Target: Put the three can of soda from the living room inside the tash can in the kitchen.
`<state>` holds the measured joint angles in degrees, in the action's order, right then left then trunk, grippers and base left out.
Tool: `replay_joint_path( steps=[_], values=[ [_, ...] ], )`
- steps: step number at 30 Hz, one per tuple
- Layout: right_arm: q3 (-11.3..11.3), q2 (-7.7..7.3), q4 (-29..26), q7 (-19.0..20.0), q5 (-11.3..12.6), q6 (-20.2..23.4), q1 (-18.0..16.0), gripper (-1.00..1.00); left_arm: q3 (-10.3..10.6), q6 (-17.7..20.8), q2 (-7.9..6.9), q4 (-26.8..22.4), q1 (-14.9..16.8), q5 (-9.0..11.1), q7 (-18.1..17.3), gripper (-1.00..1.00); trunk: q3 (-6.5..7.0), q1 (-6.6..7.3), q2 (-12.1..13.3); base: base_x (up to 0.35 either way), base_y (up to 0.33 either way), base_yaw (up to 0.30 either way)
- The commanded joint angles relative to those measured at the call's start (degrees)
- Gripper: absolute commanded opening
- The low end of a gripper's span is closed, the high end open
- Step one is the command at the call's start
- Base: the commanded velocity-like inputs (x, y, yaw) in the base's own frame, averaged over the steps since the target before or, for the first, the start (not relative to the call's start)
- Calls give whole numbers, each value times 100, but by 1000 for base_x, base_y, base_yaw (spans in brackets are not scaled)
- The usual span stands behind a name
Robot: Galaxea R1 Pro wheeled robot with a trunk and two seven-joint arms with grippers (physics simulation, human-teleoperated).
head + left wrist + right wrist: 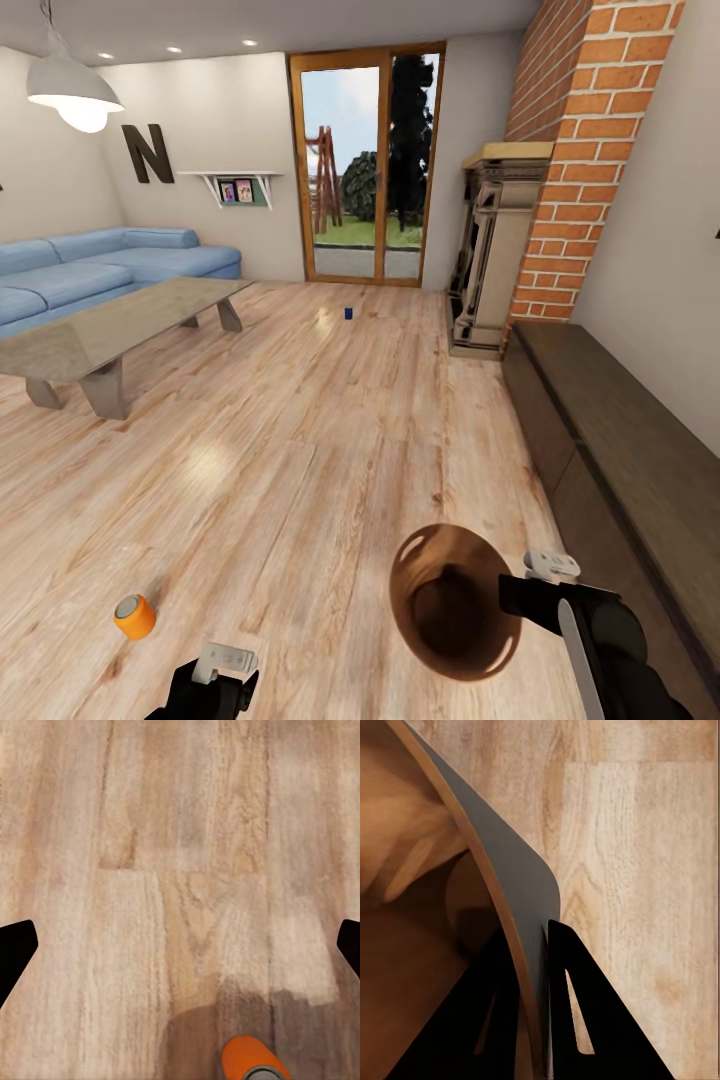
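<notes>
One orange soda can stands upright on the wood floor of the living room, just ahead and to the left of my left gripper. In the left wrist view the same orange can shows at the picture's edge, outside the open left gripper, whose fingers are spread wide with nothing between them. The dark blue can stands far off near the glass doors. My right gripper is shut on the wall of the brown trash can, which tilts its mouth toward me. The fingers pinch the bin's rim. The second orange can is out of view.
A low grey-topped coffee table and a blue sofa stand at the left. A long dark low cabinet runs along the right wall in front of a brick column. Wood-framed glass doors are at the far end.
</notes>
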<state>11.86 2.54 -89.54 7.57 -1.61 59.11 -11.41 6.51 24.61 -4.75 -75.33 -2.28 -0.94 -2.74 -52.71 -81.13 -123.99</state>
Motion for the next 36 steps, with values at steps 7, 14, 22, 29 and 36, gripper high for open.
replay_joint_path(
  steps=[7, 14, 22, 29, 36],
  values=[
    [0, 0, -2, 25, 117, 5, -2, -100, 15, 0, -1, 8, 0, 22, 0, 100, 1, 0, 0, 0, 0, 0],
    [0, 0, -2, 25, 117, 6, -2, -100, 17, 0, 0, 5, 0, 24, 10, 100, 1, 0, 0, 0, 0, 0],
    [3, -7, -2, 37, 123, 16, -2, -100, 15, 0, 0, 6, 0, 26, 11, 100, 1, 0, 0, 0, 0, 0],
    [-6, -2, -2, 45, 126, 48, -2, -100, 4, 1, -3, 8, 0, 53, -5, 100, -2, 0, 0, 0, 0, 0],
    [0, -7, 9, 43, 126, -21, -2, -100, -2, -8, -9, 9, 0, 99, -15, 100, -65, 0, 0, 0, 0, 0]
  ],
)
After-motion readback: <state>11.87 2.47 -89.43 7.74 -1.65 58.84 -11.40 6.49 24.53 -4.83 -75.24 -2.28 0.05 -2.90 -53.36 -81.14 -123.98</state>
